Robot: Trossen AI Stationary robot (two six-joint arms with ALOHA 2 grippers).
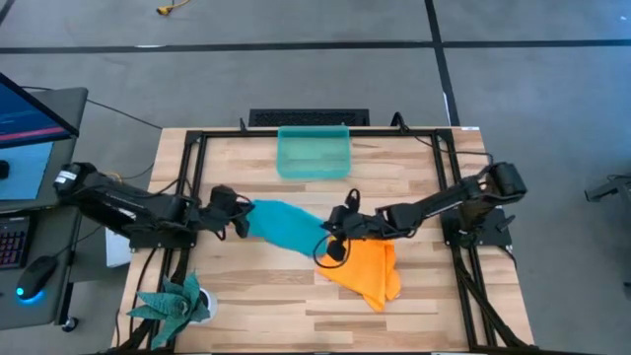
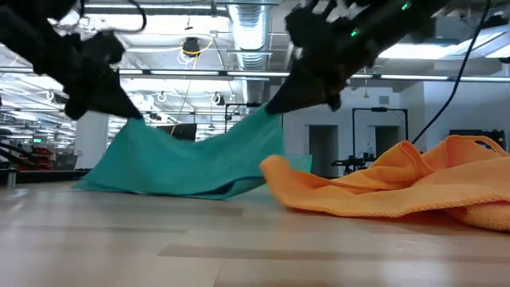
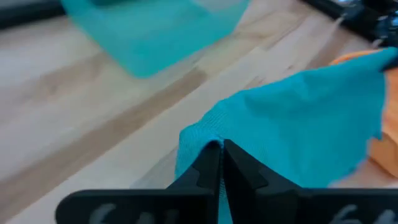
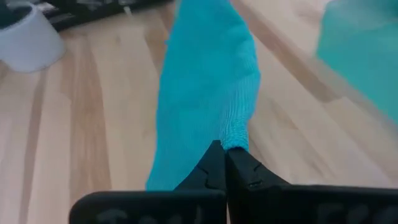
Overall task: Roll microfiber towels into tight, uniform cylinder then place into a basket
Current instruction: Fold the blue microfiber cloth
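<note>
You have the teal towel (image 1: 286, 225) pinched at both ends: the left gripper (image 1: 240, 223) is clamped tight on its left edge, the right gripper (image 1: 333, 237) clamped tight on the opposite corner. That holds the cloth stretched between the arms, and the low view shows both ends lifted while the middle sags down to the table (image 1: 256, 296). Judging by this, you are spreading it flat so it can be rolled evenly; it is not yet rolled.

The orange towel (image 1: 367, 271) lies crumpled just beside the right gripper, with the teal cloth's right end touching or overlapping it, so watch that you don't drag it along. The basket (image 1: 314, 153) sits at the far edge, well apart from both towels, nothing visible inside.

The table is pale wood planks framed by black rails. A plant (image 1: 177, 301) stands at the near left corner. Beyond is an open hall with ceiling ducts and strip lights.
</note>
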